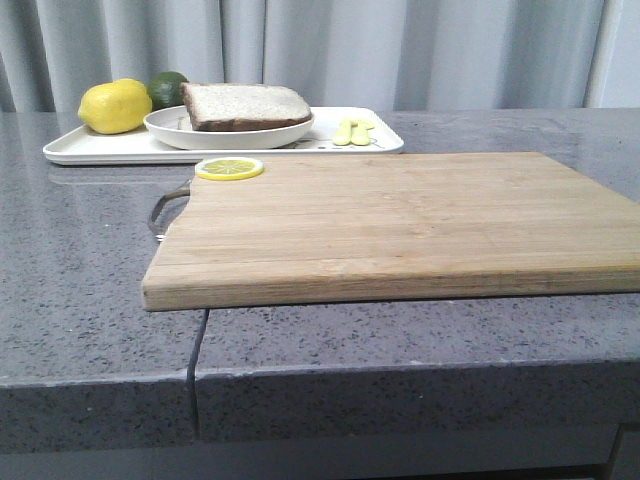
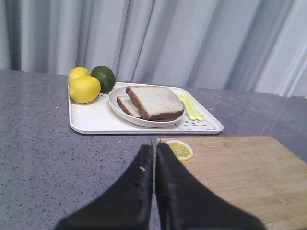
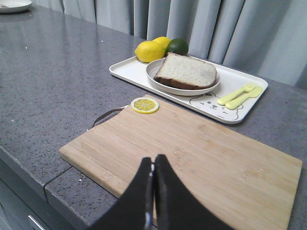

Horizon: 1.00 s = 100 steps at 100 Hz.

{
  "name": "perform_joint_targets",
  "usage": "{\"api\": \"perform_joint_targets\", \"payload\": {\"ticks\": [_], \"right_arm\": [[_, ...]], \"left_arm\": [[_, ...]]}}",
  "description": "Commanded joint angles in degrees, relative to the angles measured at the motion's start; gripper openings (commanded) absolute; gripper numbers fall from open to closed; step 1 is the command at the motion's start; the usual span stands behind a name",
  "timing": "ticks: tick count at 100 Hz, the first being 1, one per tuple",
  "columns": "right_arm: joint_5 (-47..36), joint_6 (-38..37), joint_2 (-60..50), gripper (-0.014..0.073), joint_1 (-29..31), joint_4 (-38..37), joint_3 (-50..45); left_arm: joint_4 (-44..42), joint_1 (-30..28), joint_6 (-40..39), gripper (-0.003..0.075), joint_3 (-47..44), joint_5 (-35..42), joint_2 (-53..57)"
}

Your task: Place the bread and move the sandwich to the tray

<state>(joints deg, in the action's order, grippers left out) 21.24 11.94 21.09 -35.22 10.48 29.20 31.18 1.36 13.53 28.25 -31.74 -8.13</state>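
The sandwich is a brown-crusted bread slice [image 1: 245, 105] on a round white plate [image 1: 230, 135], which stands on the white tray [image 1: 100, 150] at the back left. The left wrist view shows the top slice [image 2: 156, 101] lying over a second slice [image 2: 127, 105] on the plate [image 2: 115, 96]. No egg shows. No loose bread slice is in view. My left gripper [image 2: 154, 146] is shut and empty, short of the tray [image 2: 91, 120]. My right gripper [image 3: 153, 160] is shut and empty in the air short of the wooden board, far from the bread [image 3: 187, 71]. Neither gripper shows in the front view.
A thick wooden cutting board [image 1: 400, 220] lies mid-table with a lemon slice [image 1: 229, 168] on its far left corner. On the tray are two lemons [image 1: 115, 106], a lime [image 1: 168, 88] and a yellow fork and spoon [image 1: 353, 132]. Curtains hang behind.
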Motion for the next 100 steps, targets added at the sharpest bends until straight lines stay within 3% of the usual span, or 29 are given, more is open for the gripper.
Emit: {"api": "perform_joint_targets", "payload": {"ticks": [1, 24, 45, 62, 100], "right_arm": [[-6.21, -0.09, -2.55, -0.006, 0.5, -0.45, -1.25], [-8.88, -0.09, -9.32, -0.006, 0.5, -3.47, -9.28], [-16.15, -0.09, -14.83, -0.006, 0.5, -4.05, -15.66], [-19.72, -0.09, -15.16, -0.006, 0.5, -3.99, -15.91], [-19.25, -0.09, -15.16, -0.006, 0.5, -3.99, -15.91]], "left_arm": [[0.79, 0.38, -2.22, -0.002, -1.21, 2.73, 3.88], [0.79, 0.38, -2.33, -0.002, -5.78, 2.04, 6.1], [0.4, 0.38, -2.33, -0.002, -8.2, 2.06, 6.1], [0.4, 0.38, -2.33, -0.002, -8.42, 1.96, 6.1], [0.4, 0.38, -2.33, -0.002, -8.42, 1.96, 6.1]]}}
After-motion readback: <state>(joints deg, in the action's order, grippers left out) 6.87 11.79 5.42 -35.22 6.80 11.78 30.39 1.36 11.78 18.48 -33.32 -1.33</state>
